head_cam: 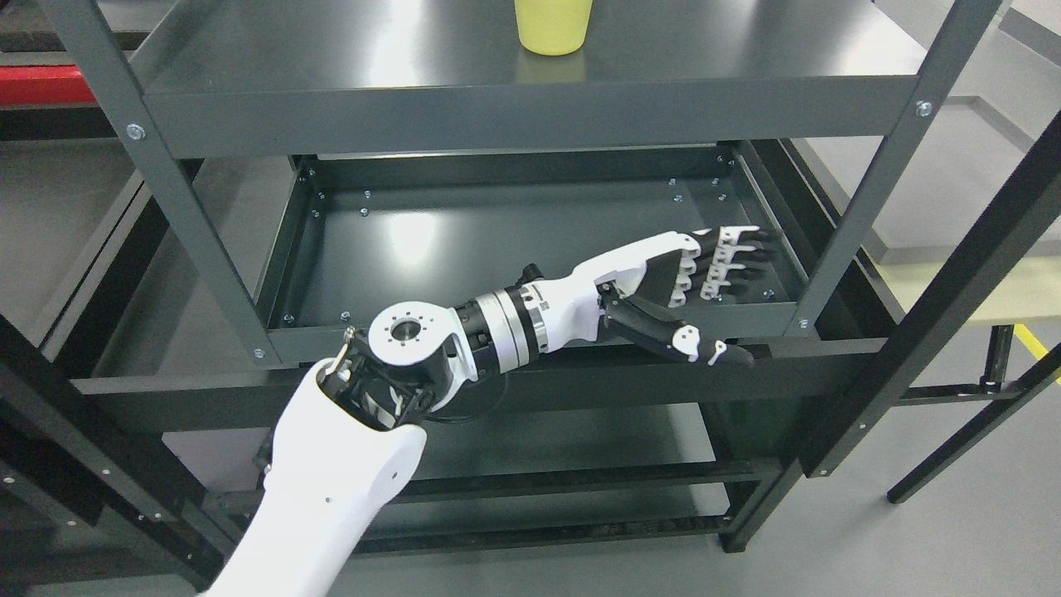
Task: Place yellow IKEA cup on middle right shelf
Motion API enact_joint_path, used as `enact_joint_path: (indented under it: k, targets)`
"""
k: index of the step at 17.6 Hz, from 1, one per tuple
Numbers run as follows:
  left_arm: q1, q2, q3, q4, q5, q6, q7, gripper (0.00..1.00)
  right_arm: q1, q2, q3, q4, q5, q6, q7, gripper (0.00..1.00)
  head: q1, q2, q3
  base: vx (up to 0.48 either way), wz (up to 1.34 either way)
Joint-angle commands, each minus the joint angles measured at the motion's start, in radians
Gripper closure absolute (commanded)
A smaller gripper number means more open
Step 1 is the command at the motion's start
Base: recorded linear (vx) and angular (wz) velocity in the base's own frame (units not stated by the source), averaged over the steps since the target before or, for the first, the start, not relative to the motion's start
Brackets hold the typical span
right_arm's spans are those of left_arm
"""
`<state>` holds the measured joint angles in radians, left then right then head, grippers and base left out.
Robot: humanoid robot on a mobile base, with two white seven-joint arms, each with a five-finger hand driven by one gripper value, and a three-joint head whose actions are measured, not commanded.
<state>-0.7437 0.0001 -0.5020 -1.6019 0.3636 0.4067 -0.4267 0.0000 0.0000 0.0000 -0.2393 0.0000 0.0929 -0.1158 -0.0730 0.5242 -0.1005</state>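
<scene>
A yellow cup [553,26] stands upright on the top dark metal shelf [530,116], right of its middle, its rim cut off by the picture's upper edge. My left hand [733,303] reaches from the lower left to the right, over the front right part of the lower tray shelf [464,249]. Its fingers are stretched out flat, the thumb spread apart, and it holds nothing. The hand is well below the cup and to its right.
Dark upright posts [862,199] frame the rack at its corners. A black frame bar [937,307] slants across the right side. More shelf levels [564,464] lie below. Grey floor with a yellow line [1036,344] shows at the right.
</scene>
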Motion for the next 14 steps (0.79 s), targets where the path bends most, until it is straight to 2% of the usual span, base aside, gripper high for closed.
enact_joint_path:
  k: [1,3,4,6,8,10,14]
  targets:
    - [0.162,0.017,0.021,0.105,-0.281,-0.126,0.331,0.01,0.014,-0.017,0.017,0.000,-0.025,0.001,-0.001,0.01,0.0000,0.000,0.000,0.000,0.00]
    - [0.188,0.017,0.130,0.102,-0.285,-0.137,0.359,0.01,0.014,-0.017,0.017,0.000,-0.025,0.001,-0.001,0.01,0.0000,0.000,0.000,0.000,0.00]
    - [0.191,0.017,0.214,0.094,-0.285,-0.184,0.358,0.01,0.014,-0.017,0.017,0.000,-0.025,0.001,-0.001,0.01,0.0000,0.000,0.000,0.000,0.00]
    - [0.225,0.017,0.304,0.088,-0.285,-0.261,0.347,0.01,0.014,-0.017,0.017,0.000,-0.025,0.001,-0.001,0.01,0.0000,0.000,0.000,0.000,0.00]
    - [0.303,0.017,0.367,0.044,-0.285,-0.279,0.278,0.01,0.014,-0.017,0.017,0.000,-0.025,0.001,-0.001,0.01,0.0000,0.000,0.000,0.000,0.00]
    - [0.403,0.017,0.422,-0.060,-0.285,-0.279,0.217,0.01,0.014,-0.017,0.017,0.000,-0.025,0.001,-0.001,0.01,0.0000,0.000,0.000,0.000,0.00]
    - [0.481,0.017,0.520,-0.170,-0.285,-0.290,0.221,0.01,0.014,-0.017,0.017,0.000,-0.025,0.001,-0.001,0.01,0.0000,0.000,0.000,0.000,0.00]
